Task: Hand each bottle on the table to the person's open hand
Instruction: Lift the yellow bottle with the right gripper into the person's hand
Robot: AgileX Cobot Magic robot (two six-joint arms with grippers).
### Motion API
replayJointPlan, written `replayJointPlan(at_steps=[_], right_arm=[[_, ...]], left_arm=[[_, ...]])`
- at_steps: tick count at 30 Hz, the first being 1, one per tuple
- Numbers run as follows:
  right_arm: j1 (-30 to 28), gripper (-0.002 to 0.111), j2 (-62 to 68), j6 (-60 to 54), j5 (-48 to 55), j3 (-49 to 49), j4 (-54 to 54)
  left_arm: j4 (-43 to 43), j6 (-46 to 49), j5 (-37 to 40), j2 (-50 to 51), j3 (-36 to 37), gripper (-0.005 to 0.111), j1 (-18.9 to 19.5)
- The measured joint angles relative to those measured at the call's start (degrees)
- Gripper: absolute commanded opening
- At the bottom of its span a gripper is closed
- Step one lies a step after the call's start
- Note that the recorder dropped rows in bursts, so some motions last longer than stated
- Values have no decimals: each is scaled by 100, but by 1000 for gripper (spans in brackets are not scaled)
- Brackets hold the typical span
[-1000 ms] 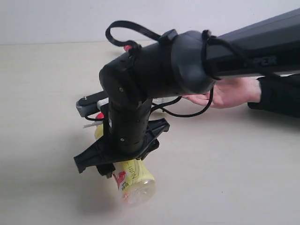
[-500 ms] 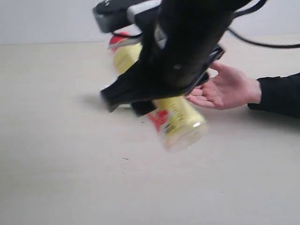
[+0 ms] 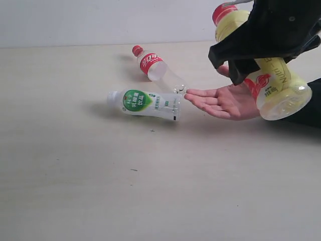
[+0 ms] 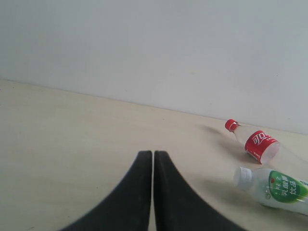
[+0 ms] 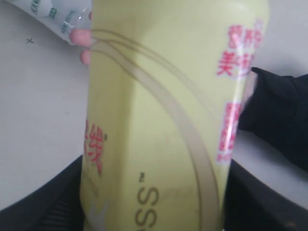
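My right gripper [image 3: 253,57] is shut on the yellow bottle [image 3: 275,85], which has a red cap [image 3: 223,11]. It hangs tilted in the air just above the person's open hand [image 3: 220,100], palm up on the table [image 3: 75,175]. In the right wrist view the yellow bottle [image 5: 163,120] fills the frame between the black fingers [image 5: 53,202]. The person's fingertips [image 5: 82,36] and black sleeve [image 5: 279,115] show behind it. The red-label bottle [image 3: 155,68] and the green-white-label bottle [image 3: 145,103] lie on their sides left of the hand. The fruit-picture bottle is out of view. My left gripper [image 4: 153,156] is shut with nothing in it.
The left wrist view shows the red-label bottle [image 4: 260,144] and the green-white-label bottle [image 4: 276,187] lying off to one side of the left gripper, with a pale wall [image 4: 154,48] behind the table. The person's sleeved forearm [image 3: 313,108] lies at the right edge.
My right arm has lifted the yellow bottle off the table and carried it up and to the right, over the open hand. The two lying bottles are uncovered now.
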Motion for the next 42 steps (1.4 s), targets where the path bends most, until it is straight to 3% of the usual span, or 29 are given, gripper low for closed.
replayJointPlan(at_steps=[4,19,42], right_arm=[[-378,0,490,-301,-476,153,80],[-609,0,1912,-397,-1558,153,-34],[-814,0,2041,-397,-2020,153,86]], left_arm=[[0,0,0,0,0,4,0],[0,0,0,0,0,4,0],[0,0,0,0,0,4,0]])
